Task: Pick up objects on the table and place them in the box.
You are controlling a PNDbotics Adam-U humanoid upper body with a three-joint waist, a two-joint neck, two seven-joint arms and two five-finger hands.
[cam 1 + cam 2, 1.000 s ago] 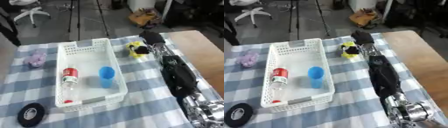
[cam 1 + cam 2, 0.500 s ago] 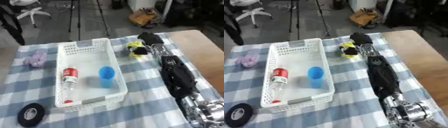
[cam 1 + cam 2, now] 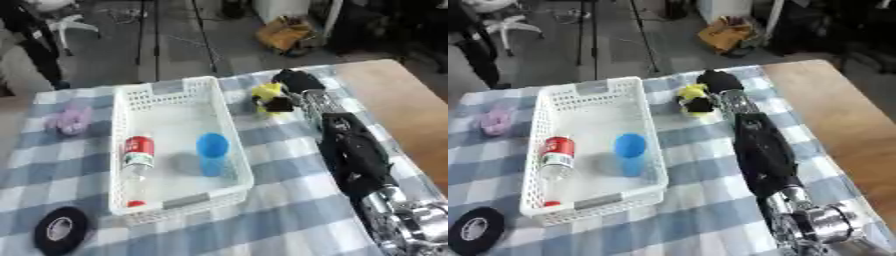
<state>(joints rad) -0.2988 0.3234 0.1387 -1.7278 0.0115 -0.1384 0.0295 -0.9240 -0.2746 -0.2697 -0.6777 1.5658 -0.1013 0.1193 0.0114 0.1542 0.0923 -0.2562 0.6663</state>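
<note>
Reaching right robot hand (image 3: 293, 82) at yellow toy (image 3: 269, 96), beside basket (image 3: 229, 150)

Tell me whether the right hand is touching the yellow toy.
Touching. In the left eye view the right hand overlaps the yellow toy, with dark fingers across its front and no gap between them.

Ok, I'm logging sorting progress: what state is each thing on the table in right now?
White basket: on the checked cloth, holding two things.
Bottle: lying down inside the basket.
Blue cup: inside the basket.
Yellow toy: on the cloth, right hand at it; grip hidden.
Purple thing: on the cloth, left of basket.
Black tape roll: flat on the cloth, near corner.
</note>
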